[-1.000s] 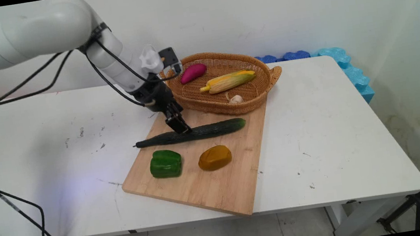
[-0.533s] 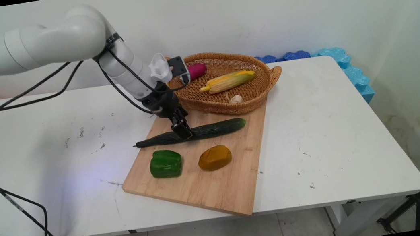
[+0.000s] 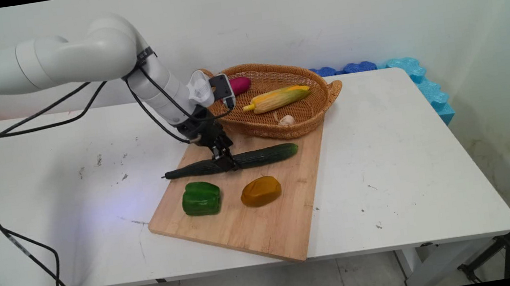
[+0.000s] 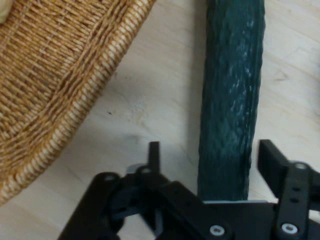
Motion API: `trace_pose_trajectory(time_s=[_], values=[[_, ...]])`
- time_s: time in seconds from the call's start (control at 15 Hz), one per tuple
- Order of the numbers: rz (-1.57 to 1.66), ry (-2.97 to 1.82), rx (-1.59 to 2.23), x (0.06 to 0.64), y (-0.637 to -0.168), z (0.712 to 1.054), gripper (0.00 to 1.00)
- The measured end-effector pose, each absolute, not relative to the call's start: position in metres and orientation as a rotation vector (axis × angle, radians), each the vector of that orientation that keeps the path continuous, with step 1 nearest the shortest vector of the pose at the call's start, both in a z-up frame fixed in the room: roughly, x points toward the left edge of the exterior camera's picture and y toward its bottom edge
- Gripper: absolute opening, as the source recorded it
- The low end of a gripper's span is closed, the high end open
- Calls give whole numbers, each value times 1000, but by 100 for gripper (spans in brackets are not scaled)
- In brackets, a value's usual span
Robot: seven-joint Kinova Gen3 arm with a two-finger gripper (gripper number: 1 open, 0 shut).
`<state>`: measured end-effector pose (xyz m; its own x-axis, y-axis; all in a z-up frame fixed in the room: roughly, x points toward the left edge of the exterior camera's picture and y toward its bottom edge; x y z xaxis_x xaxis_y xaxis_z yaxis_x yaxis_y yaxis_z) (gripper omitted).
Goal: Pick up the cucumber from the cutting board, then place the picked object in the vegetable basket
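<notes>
My gripper reaches down onto the wooden cutting board, its fingers spread to either side of the dark green cucumber, which lies lengthwise across the board's far half. The cucumber runs between my fingers near its middle; whether either finger touches its skin I cannot tell. On the board's near half sit a green bell pepper and a brown potato, both apart from the cucumber. Resting against the board's far edge, a wicker basket holds a corn cob, a garlic bulb and a purple vegetable.
</notes>
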<state>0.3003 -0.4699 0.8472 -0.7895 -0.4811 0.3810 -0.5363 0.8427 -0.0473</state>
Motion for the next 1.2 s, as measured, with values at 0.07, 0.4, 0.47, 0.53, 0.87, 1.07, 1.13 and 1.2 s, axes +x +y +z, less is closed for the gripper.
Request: trace_pose_trajectory(time_s=[0.07,0.4,0.47,0.53,0.87,1.07,1.13,1.2], values=[[220,-2667,756,300,-470,846,0],[229,-2677,733,298,-468,844,0],[231,-2680,725,298,-468,843,0],[232,-2681,719,298,-467,844,0],[242,-2679,685,297,-458,854,0],[251,-2664,676,300,-448,870,0],[255,-2655,675,301,-445,878,0],[255,-2643,678,303,-440,889,0]])
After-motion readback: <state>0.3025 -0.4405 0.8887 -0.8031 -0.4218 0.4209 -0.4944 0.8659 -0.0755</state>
